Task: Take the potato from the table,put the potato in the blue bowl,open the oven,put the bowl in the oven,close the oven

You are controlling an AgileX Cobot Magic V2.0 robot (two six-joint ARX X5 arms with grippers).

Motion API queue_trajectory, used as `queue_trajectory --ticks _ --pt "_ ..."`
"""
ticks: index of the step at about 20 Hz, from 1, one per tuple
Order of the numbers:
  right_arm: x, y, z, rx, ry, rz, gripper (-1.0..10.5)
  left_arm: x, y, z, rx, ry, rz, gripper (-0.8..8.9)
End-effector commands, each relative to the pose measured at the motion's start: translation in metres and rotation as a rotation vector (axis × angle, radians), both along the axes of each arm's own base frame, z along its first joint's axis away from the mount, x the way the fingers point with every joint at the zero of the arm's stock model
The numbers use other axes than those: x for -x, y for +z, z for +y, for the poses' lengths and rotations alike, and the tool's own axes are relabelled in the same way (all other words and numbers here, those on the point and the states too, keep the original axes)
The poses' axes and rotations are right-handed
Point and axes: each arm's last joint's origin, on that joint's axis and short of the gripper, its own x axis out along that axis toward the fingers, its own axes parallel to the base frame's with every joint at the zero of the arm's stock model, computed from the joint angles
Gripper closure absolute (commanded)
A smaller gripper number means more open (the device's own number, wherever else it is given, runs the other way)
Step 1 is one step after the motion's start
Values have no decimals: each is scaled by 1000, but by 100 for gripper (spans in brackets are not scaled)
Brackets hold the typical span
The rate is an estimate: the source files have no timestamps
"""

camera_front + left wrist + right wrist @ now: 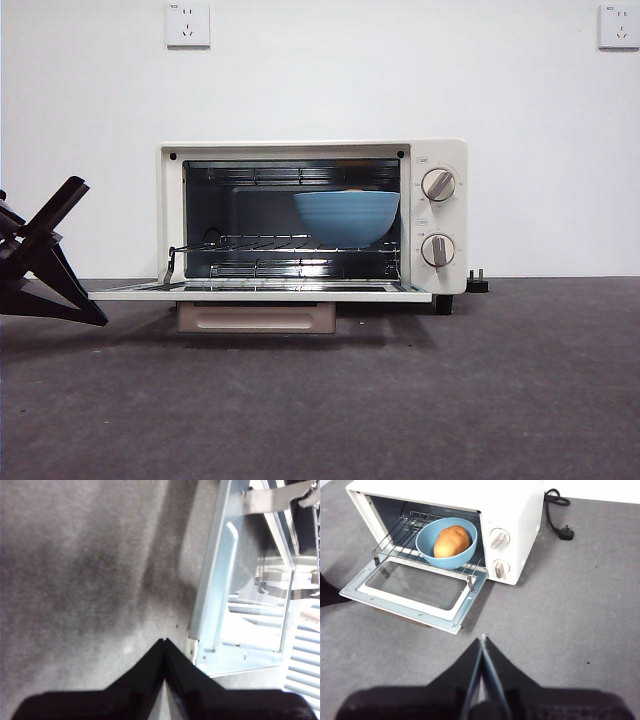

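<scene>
From the front, the oven (312, 222) stands with its door (260, 293) dropped flat, and the blue bowl (347, 217) sits on the rack inside, toward the knobs; only closing the door seems left. A gripper (52, 262) hangs just beside the door's far edge from the knobs. The table (400, 400) is dark grey and speckled, the wall behind white with two sockets (188, 24).

The left wrist view shows the left gripper (164, 641) pinched together on nothing, its tips just beside the oven door's corner (210, 645).

In the right wrist view the right gripper (482, 639) is likewise closed and empty, back from the oven. The potato (452, 541) lies in the bowl; a plug (565, 532) rests beside the oven.
</scene>
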Motion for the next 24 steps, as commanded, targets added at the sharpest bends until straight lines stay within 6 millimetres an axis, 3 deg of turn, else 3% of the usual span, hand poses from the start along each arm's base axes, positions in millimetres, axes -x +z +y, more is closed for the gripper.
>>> queue_trajectory --ticks 1,13,24 --pt "0 0 0 -16 -7 -2 954 -1 0 -4 42 -26 -7 822" --pt "-1 0 0 -36 -18 6 954 -30 42 -5 152 -44 -121 821" --pt "-1 0 0 -37 -20 6 954 -70 117 -2 91 54 -334 821"
